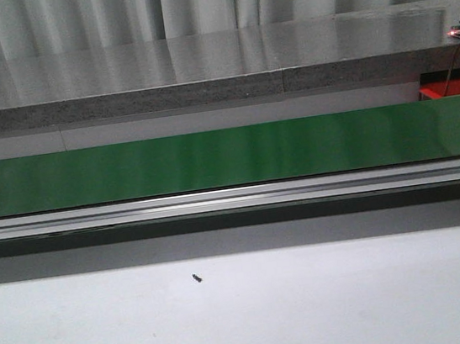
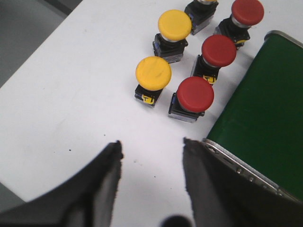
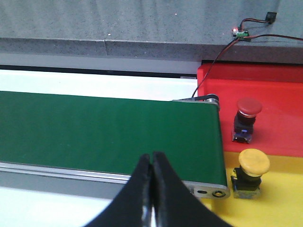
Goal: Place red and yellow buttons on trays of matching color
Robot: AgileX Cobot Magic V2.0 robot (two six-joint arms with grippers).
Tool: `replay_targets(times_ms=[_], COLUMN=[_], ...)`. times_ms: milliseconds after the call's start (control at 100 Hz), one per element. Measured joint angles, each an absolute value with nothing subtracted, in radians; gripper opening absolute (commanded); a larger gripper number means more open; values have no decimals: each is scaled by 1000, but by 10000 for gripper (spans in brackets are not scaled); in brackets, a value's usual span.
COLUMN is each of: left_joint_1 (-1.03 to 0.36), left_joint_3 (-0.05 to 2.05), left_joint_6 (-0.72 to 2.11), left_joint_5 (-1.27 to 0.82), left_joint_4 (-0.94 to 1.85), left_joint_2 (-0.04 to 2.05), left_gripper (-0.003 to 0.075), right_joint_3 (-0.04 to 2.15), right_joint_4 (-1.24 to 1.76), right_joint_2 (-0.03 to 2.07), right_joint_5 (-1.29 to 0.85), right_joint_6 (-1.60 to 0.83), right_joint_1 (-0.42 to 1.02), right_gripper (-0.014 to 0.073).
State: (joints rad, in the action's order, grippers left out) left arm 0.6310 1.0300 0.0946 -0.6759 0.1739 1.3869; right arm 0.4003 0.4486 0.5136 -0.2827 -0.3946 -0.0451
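The left gripper [image 2: 150, 156] is hanging over the white table [image 2: 71, 94] with its fingers spread and nothing between them. Straight ahead of its fingertips a cluster of buttons is standing beside the end of the green belt [image 2: 260, 109]. The nearest red button [image 2: 191, 97] is sitting just ahead of the fingers, slightly toward the belt side, and a yellow button [image 2: 152, 76] is standing close beside it, away from the belt. All the buttons are standing upright, caps up, so a grasp from above would be closing around a round cap or its square base.

In the left wrist view I am counting three red buttons and two yellow ones, plus one more base at the picture's edge whose cap is cut off, so its colour cannot be told.

The right gripper [image 3: 152, 163] is hovering at the other end of the belt, its fingers pressed together and holding nothing. Beyond the belt's end a red tray [image 3: 279, 90] is holding one red button [image 3: 247, 118], and a yellow tray [image 3: 279, 194] is holding one yellow button [image 3: 251, 177]; both are standing upright.

The left arm is plainly the nearer one to the waiting cluster, so the next pick is likely falling to it. The front view is showing only the belt, with neither gripper in sight.
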Motion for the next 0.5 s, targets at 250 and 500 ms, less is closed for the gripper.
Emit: replay_targets(times_ms=[250, 500], left_joint_1=[631, 631], left_joint_3=[1162, 1296], left_joint_6=[40, -5], left_joint_5=[-719, -778], left_joint_4=[176, 219], left_joint_2=[1565, 1737], left_gripper=[496, 490], right_joint_3=[400, 400], right_joint_4=[449, 449], right_joint_2=[514, 514], right_joint_5=[-280, -276], right_joint_6=[-395, -395], right_joint_1=[-45, -45], right_gripper=[-122, -122])
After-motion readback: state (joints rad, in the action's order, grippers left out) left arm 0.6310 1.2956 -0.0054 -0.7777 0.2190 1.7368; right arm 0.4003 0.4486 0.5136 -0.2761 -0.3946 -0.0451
